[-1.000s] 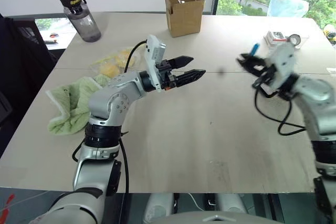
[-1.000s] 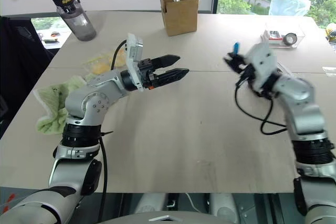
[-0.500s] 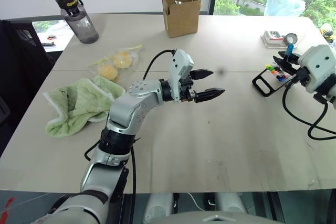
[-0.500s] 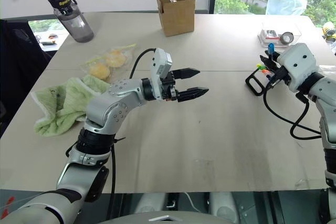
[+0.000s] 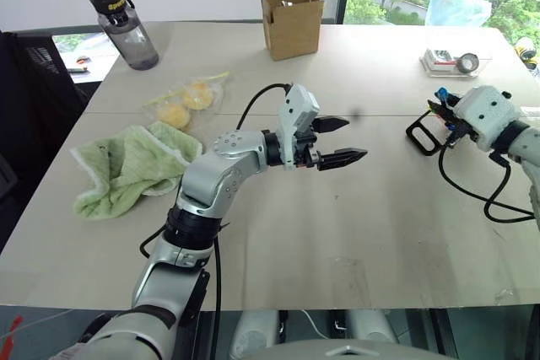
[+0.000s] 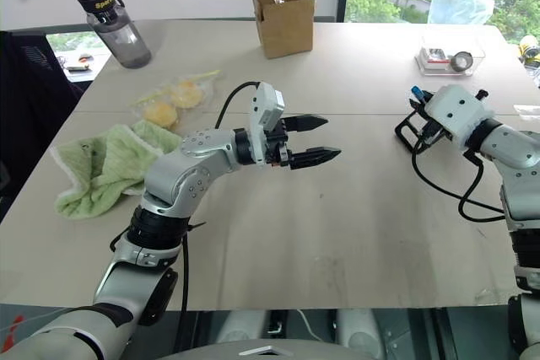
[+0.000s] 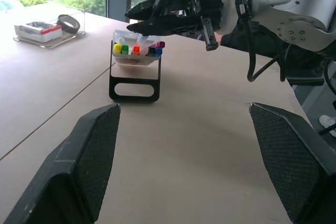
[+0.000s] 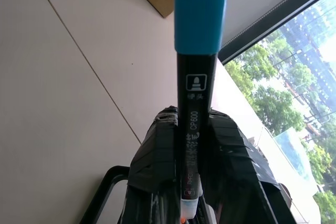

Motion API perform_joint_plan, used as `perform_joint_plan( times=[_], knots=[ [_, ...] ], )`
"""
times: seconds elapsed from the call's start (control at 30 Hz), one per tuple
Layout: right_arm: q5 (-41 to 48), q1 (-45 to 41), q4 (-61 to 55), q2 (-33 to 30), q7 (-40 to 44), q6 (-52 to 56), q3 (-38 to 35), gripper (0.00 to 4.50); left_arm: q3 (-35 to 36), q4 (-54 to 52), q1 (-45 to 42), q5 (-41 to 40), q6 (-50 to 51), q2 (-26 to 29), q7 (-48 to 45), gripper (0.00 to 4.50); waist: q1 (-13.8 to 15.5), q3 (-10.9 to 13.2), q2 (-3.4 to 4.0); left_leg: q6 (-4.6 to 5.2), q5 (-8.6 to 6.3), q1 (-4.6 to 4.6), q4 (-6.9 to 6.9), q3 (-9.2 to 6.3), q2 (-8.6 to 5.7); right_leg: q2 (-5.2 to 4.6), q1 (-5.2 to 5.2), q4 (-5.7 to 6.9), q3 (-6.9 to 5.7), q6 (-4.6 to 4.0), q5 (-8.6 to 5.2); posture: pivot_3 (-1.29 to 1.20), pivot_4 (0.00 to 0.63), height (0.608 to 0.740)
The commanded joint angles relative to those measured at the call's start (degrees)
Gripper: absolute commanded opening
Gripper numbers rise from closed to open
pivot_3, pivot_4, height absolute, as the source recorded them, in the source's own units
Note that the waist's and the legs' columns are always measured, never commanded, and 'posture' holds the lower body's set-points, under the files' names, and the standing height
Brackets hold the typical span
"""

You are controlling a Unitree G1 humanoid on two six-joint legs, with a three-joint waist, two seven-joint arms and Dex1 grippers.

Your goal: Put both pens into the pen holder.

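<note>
Holding the blue-capped pen (image 8: 195, 129) near its lower end, our right gripper (image 7: 157, 22) stays off the table, clenched, just over the pen holder (image 7: 135, 69) at far right. Left gripper (image 5: 342, 141) gapes empty mid-table. We judge the pen light, stiff, slippery: keep the hold near the lower end.

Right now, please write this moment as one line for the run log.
left gripper: open, empty, above table | right gripper: shut on blue pen, above pen holder | pen not yet in holder

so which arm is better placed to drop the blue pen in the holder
Right. The right gripper is shut on the blue pen just above the pen holder; the left gripper is open mid-table.
</note>
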Motion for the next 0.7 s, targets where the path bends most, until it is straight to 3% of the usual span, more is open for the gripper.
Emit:
perform_joint_plan(
  times=[0.03, 0.27, 0.3, 0.37, 0.47, 0.6, 0.7],
  knots=[
    [-2.56, -2.34, 2.87, -0.51, -2.31, -3.72, -0.25, 0.06, 0.0, -2.17, -0.48, 0.92, -1.44, -0.02, 0.3, 4.03, 0.0, 0.0, 0.0, 0.0, 0.0, 0.0, 0.0, 0.02, 0.0, 0.0, 0.0, 0.0, 0.01, 0.0, 0.0, 0.0, 0.15, 0.736],
    [-5.16, -3.54, 7.08, -0.68, -3.25, -6.68, 0.7, 0.06, 0.09, -2.79, -0.12, 1.67, -1.49, -0.03, 0.82, 4.03, -0.01, 0.0, 0.0, -0.01, 0.0, 0.0, 0.0, 0.03, 0.0, -0.02, 0.0, 0.0, 0.02, 0.0, 0.0, 0.0, 0.15, 0.736],
    [-5.19, -3.59, 7.18, -0.71, -3.06, -6.38, 0.81, 0.86, 0.12, -2.89, -0.07, 1.69, -1.45, 0.0, 0.8, 4.12, -0.01, 0.0, 0.0, -0.01, 0.01, 0.0, 0.0, 0.03, 0.0, -0.02, 0.0, 0.0, 0.02, 0.0, 0.0, 0.0, 0.15, 0.736],
    [-5.38, -3.59, 7.51, -0.65, -3.2, -6.39, 0.79, 1.27, 0.16, -2.97, 0.01, 1.84, -1.45, 0.01, 0.81, 4.12, 0.0, 0.0, 0.0, -0.01, 0.01, 0.0, 0.0, 0.03, 0.0, -0.02, 0.0, 0.0, 0.02, 0.0, 0.0, 0.0, 0.15, 0.736],
    [-5.43, -3.35, 7.77, -0.54, -3.74, -6.57, 0.36, 2.46, 0.24, -3.03, 0.13, 1.97, -1.49, 0.07, 0.8, 4.12, 0.0, 0.0, 0.0, -0.02, 0.01, 0.0, 0.0, 0.03, 0.0, -0.02, 0.0, 0.01, 0.02, 0.0, 0.0, 0.0, 0.15, 0.736],
    [-4.6, -2.49, 7.18, -0.62, -4.17, -6.42, -0.71, 4.44, 0.25, -2.95, 0.16, 2.04, -1.55, 0.27, 0.56, 4.12, 0.0, 0.0, 0.0, -0.02, 0.01, 0.0, 0.0, 0.03, 0.0, -0.02, 0.0, 0.01, 0.02, 0.0, 0.0, 0.0, 0.15, 0.736],
    [-3.09, -1.82, 6.15, -0.87, -3.94, -6.09, -1.96, 4.44, 0.23, -2.66, 0.04, 2.14, -1.72, 0.32, 0.44, 4.12, 0.02, 0.0, 0.0, -0.02, 0.01, 0.0, 0.0, 0.03, 0.0, -0.02, 0.0, 0.01, 0.02, 0.0, 0.0, 0.0, 0.15, 0.736]
  ],
)
